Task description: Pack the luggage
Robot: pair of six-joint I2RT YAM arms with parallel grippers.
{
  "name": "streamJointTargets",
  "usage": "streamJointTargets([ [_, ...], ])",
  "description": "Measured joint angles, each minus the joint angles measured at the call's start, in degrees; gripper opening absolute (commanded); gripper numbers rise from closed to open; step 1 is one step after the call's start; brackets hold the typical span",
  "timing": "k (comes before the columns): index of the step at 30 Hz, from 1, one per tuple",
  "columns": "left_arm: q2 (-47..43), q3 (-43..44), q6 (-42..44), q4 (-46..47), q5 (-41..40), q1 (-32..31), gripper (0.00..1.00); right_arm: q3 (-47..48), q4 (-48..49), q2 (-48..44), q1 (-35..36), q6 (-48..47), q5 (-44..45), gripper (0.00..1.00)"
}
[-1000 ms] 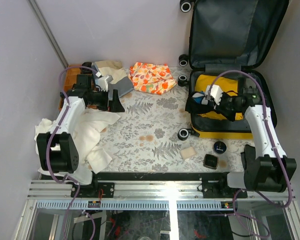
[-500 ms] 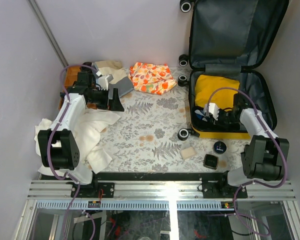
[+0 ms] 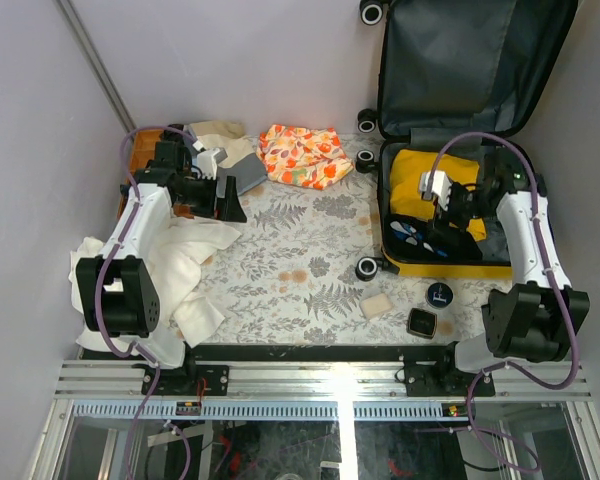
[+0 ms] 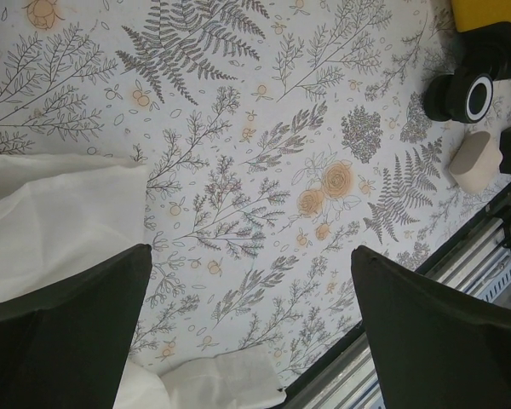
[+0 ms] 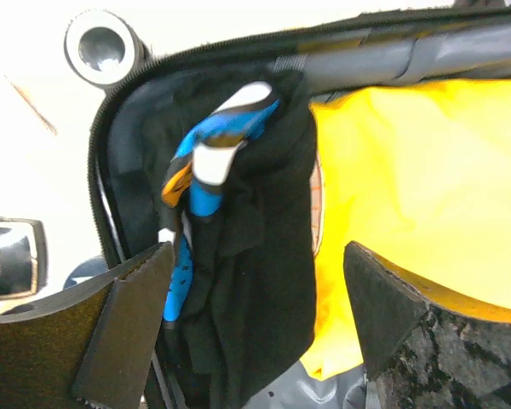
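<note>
Right claw (image 5: 255, 324) wide apart over the luggage (image 3: 460, 60), left claw (image 4: 251, 332) likewise above fern-print tablecloth (image 4: 264, 128), pale grey walls (image 3: 230, 50) around

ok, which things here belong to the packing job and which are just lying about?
Job: luggage; yellow garment and black-and-blue garment inside it; likely to pack next: orange floral cloth, white cloths.
Lying about, probably: beige block, small black boxes.
</note>
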Motion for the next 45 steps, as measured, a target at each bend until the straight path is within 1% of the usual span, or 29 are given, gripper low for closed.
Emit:
streamJointTargets([
  [2, 0.0, 0.0, 0.3, -0.1, 0.0, 0.0, 1.0, 3.6, -3.0, 0.0, 0.0, 1.9, -1.8, 0.74],
  [3, 0.0, 0.0, 0.5, -0.1, 0.0, 0.0, 1.0, 5.0, -3.6, 0.0, 0.0, 3.7, -2.8, 0.68],
  [7, 0.7, 0.5, 0.7, -0.4, 0.0, 0.0, 1.0, 8.4, -2.2, 2.4, 0.1, 14.3, -5.8, 0.51],
  [8, 1.0, 0.8, 0.7, -0.5, 0.0, 0.0, 1.0, 8.8, -0.7, 4.0, 0.4, 17.7, -6.3, 0.48],
  [10, 1.4, 1.3, 0.7, -0.4, 0.0, 0.0, 1.0, 8.5, 1.9, 8.0, 0.6, 23.0, -6.4, 0.45],
  [11, 1.7, 1.6, 0.7, -0.5, 0.0, 0.0, 1.0, 8.4, 2.0, 8.3, 0.7, 23.3, -6.4, 0.45],
  [14, 2.4, 2.8, 0.7, -0.1, -0.5, -0.2, 1.0, 3.2, 5.7, 10.0, 1.5, 26.4, -6.1, 0.46],
  [18, 4.6, 6.4, 0.9, 1.7, -2.9, -1.1, 1.0, -6.8, 10.6, 10.0, 3.8, 27.9, -4.0, 0.5],
  [22, 9.4, 11.8, 1.6, 4.4, -6.6, -4.2, 1.0, -12.3, 16.8, 10.1, 4.7, 29.3, -2.0, 0.63],
  [24, 12.9, 15.4, 2.1, 5.8, -8.8, -6.6, 1.0, -12.5, 18.1, 10.1, 4.7, 30.1, -0.9, 0.69],
  [26, 16.8, 19.4, 2.6, 7.3, -10.7, -9.3, 1.0, -12.3, 18.3, 10.1, 4.7, 31.0, -0.6, 0.72],
  [30, 24.7, 27.0, 5.0, 10.5, -12.9, -13.8, 1.0, -10.0, 16.7, 10.1, 4.5, 33.9, -0.6, 0.76],
  [34, 32.3, 32.8, 10.0, 14.4, -14.2, -17.6, 0.99, -5.9, 16.5, 9.6, 4.3, 37.5, -1.0, 0.78],
  [41, 47.2, 46.9, 16.0, 16.6, -15.2, -20.9, 0.95, -3.2, 17.3, 4.8, 4.1, 42.3, -1.3, 0.8],
  [43, 50.3, 49.0, 17.1, 17.7, -15.7, -20.9, 0.92, -2.6, 17.3, 4.0, 4.1, 43.6, -1.3, 0.8],
  [45, 51.9, 49.2, 18.6, 18.7, -16.5, -20.9, 0.89, -1.9, 17.3, 3.7, 4.1, 44.7, -1.3, 0.8],
])
